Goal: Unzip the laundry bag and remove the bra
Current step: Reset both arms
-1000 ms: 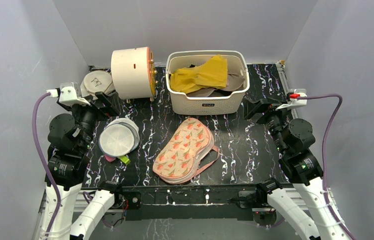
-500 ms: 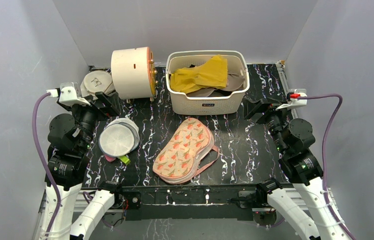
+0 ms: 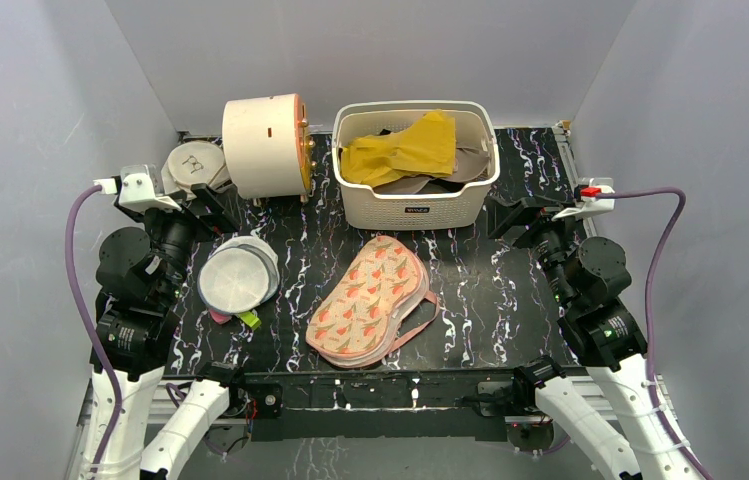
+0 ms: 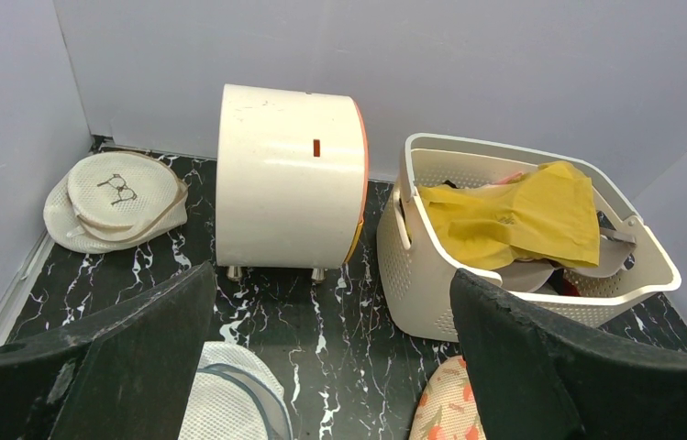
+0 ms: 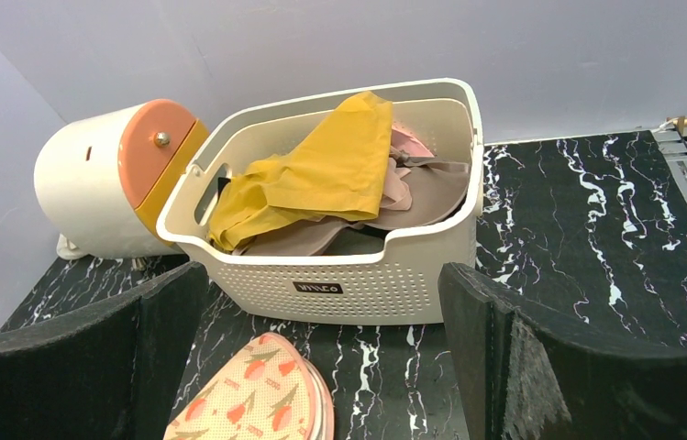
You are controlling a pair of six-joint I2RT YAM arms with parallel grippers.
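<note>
The laundry bag (image 3: 368, 300) lies flat near the middle of the black marbled table (image 3: 490, 290), just on the near side of the white basket (image 3: 416, 210) (yellow cloth (image 3: 405, 148) heaped inside). Its zip looks closed, though I can't be sure. The left gripper (image 3: 205, 208) and right gripper (image 3: 518, 217) hang well apart from it, jaws spread wide and empty.

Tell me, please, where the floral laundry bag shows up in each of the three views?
Top view: the laundry bag lies at the centre, low in the picture, in front of the basket.
Left wrist view: only its tip shows at the bottom edge, right of centre, below the basket.
Right wrist view: one end shows at the bottom edge, left of centre, below the basket.
Shared landmark: the white basket holding a yellow cloth.
</note>
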